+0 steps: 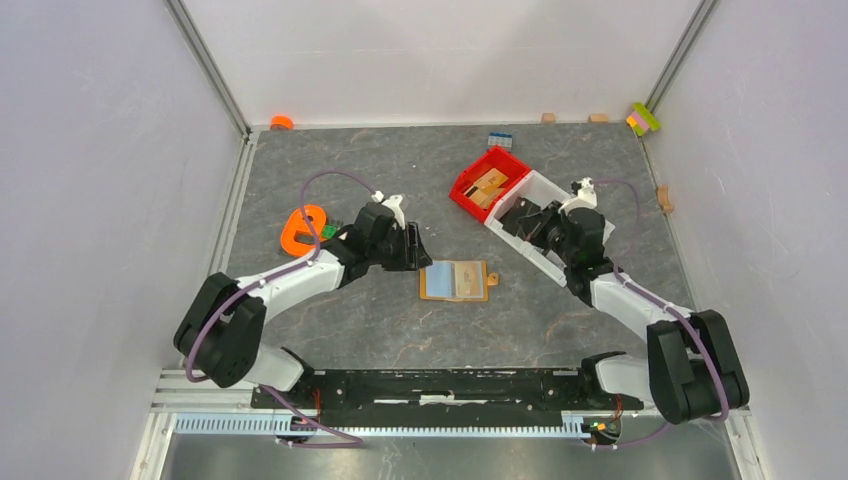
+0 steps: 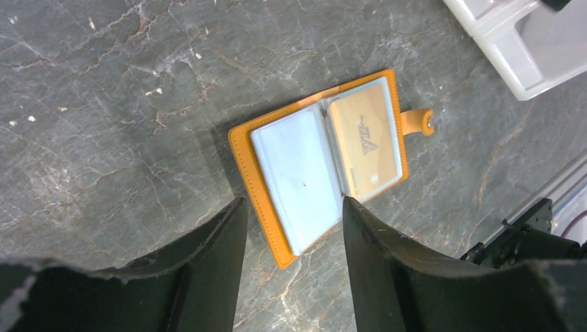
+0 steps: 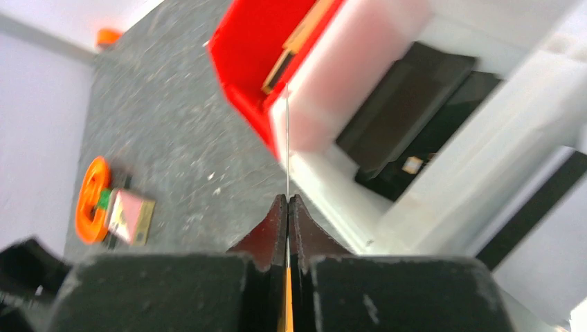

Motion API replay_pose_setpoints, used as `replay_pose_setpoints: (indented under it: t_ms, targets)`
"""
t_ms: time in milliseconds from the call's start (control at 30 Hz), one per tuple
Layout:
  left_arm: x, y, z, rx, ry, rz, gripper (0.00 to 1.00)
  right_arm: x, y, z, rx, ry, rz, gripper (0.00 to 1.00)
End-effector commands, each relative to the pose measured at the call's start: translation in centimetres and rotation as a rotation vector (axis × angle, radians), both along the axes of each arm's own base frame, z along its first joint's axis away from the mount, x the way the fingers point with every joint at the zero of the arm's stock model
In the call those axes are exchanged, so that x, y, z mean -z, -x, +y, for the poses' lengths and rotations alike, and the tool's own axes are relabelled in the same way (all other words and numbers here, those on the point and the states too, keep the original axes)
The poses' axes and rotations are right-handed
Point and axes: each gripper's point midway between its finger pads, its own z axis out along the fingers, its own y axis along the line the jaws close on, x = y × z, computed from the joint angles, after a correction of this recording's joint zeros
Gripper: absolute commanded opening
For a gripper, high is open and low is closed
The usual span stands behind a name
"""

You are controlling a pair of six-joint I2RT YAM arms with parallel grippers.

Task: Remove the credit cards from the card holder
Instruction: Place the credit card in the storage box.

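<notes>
The card holder [image 1: 455,281] lies open on the grey table, an orange wallet with pale blue-grey sleeves. In the left wrist view [image 2: 297,173] a gold card [image 2: 363,142] sits in its right sleeve. My left gripper [image 1: 415,250] is open and empty, just left of the wallet, its fingertips [image 2: 294,200] straddling the near corner from above. My right gripper [image 1: 520,218] is over the white bin [image 1: 550,185], shut [image 3: 287,197] on a thin card [image 3: 286,138] seen edge-on. Dark grey cards [image 3: 408,104] lie in the white bin. A pinkish-red card [image 3: 128,216] lies beside the orange ring.
A red bin [image 1: 470,190] holding tan cards [image 1: 490,183] touches the white bin's far end. An orange ring [image 1: 303,228] lies left of the left gripper. Small coloured blocks [image 1: 643,118] sit along the back wall. Side walls enclose the table.
</notes>
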Motion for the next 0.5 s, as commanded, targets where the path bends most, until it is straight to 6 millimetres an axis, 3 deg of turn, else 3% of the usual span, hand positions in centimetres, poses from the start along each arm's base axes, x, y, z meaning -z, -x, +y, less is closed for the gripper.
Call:
replay_pose_setpoints:
  t_ms: [0, 200, 467]
  targets:
    - [-0.6, -0.9, -0.3, 0.017, -0.029, -0.027, 0.59, 0.3, -2.0, -4.6, 0.302, 0.037, 0.069, 0.0]
    - [0.4, -0.7, -1.0, 0.042, -0.022, 0.021, 0.59, 1.8, -3.8, -3.1, 0.265, 0.008, 0.15, 0.0]
    - [1.9, -0.5, -2.0, 0.059, 0.018, 0.082, 0.59, 1.6, -6.2, -2.9, 0.28, 0.01, 0.162, 0.03]
